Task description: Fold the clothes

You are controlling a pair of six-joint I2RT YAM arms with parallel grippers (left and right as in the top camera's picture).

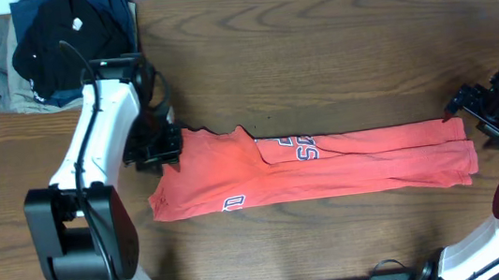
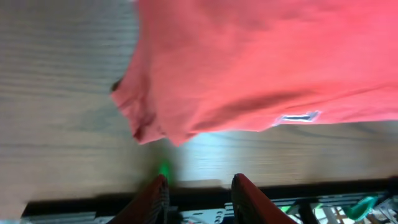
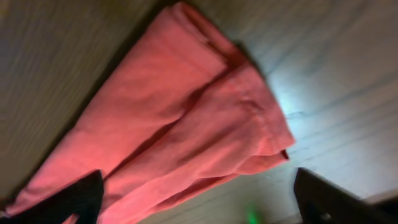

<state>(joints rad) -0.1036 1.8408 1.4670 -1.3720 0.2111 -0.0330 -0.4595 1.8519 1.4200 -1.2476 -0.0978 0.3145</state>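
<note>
The coral-red T-shirt (image 1: 329, 173) carries white block lettering (image 1: 299, 147) with a dark outline, just above its long fold line. The fold cuts it off: something like an S and one more partial character show, not readable as a word. Near the T-shirt's lower left hem sits a small white logo (image 1: 233, 201), too small to read; in the left wrist view the logo (image 2: 298, 116) is a blurred white rectangle.
</note>
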